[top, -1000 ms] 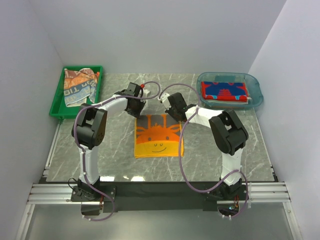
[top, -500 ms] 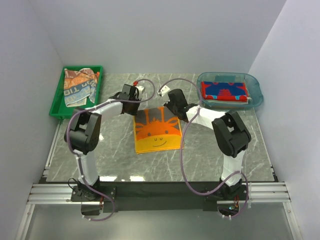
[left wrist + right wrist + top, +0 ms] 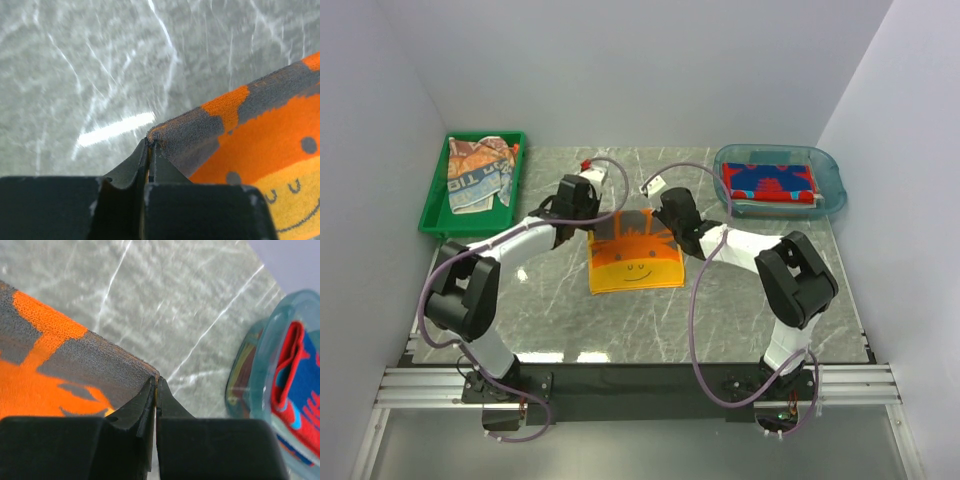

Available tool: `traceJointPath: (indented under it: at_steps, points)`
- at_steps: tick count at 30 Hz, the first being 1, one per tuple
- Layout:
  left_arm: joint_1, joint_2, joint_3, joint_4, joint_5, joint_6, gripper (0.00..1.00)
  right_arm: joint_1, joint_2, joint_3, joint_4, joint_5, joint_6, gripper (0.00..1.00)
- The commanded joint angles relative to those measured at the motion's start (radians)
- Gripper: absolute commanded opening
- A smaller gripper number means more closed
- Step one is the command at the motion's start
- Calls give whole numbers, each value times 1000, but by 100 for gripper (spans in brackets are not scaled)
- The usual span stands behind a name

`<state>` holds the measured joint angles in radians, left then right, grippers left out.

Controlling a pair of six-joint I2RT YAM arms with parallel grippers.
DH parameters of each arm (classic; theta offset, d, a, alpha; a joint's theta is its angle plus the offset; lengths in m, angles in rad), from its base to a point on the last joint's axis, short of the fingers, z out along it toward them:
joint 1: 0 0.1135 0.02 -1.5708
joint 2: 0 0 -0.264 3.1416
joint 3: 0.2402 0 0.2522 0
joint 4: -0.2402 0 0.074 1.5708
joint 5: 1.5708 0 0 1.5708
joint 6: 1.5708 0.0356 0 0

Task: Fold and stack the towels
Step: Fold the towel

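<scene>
The orange and grey towel (image 3: pixel 635 262) with the smiling face is lying in the middle of the table (image 3: pixel 520 290), and its far edge is now lifting off the surface. A second ago it was spread flat at full length. Since then both arms have been rising, taking the far edge with them. From above the towel is therefore looking shorter, and its grey band is rising over the orange face.

The left hand (image 3: pixel 150 142) is clamped tight on the far left corner, and the right hand (image 3: pixel 156 381) is clamped tight on the far right corner. Each wrist view is showing the cloth edge caught between closed fingers, with bare table beyond it. The near edge is resting on the table.

The first fold of this towel seems to be under way but not finished. The two corners probably need carrying on, level with each other, until they are meeting the near edge.

A red and blue towel (image 3: pixel 767 182) is sitting folded in the blue tub (image 3: pixel 830 195). Crumpled towels (image 3: pixel 478 175) are waiting in the green tray (image 3: pixel 435 205), so more folding looks to be ahead.
</scene>
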<state>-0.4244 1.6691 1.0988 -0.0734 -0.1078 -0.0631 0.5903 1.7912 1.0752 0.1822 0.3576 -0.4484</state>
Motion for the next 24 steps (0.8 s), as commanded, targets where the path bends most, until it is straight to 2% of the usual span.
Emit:
traceJointPath:
  at_steps: [1,7,17,24]
  points:
    - [-11,-57,-60,4,-153,-18,1,-4,-73,-49,34,141,-15,0]
    - [-54,-141,-160,41,-214,-115,1,22,-122,-136,74,172,-4,0]
    - [-135,-196,-276,55,-363,-247,1,74,-154,-230,97,251,13,0]
    - [-151,-278,-384,99,-429,-368,1,118,-173,-299,137,348,-4,1]
